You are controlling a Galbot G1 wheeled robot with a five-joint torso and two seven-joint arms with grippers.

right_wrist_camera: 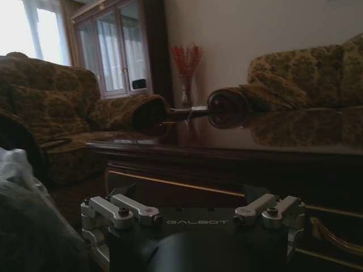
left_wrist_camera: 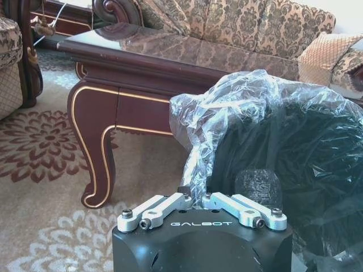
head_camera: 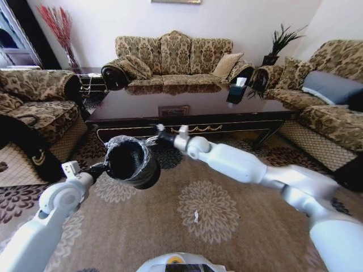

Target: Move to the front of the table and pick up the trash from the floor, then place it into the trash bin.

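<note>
My left gripper (head_camera: 108, 166) is shut on the rim of the black trash bin (head_camera: 133, 162) and holds it tilted above the floor (head_camera: 238, 187). In the left wrist view the left gripper (left_wrist_camera: 193, 197) pinches the crinkled bag of the trash bin (left_wrist_camera: 283, 164). Over the bin's far rim my right gripper (head_camera: 154, 136) is open, and I see nothing between its fingers. A small white scrap of trash (head_camera: 195, 216) lies on the carpet in front of me. The dark glossy table (head_camera: 170, 105) stands just beyond the bin.
Patterned sofas (head_camera: 170, 56) ring the table on three sides. A dark tissue box (head_camera: 237, 90) sits on the tabletop. The table's curved leg (left_wrist_camera: 96, 164) stands close to the bin. Open carpet lies between me and the table.
</note>
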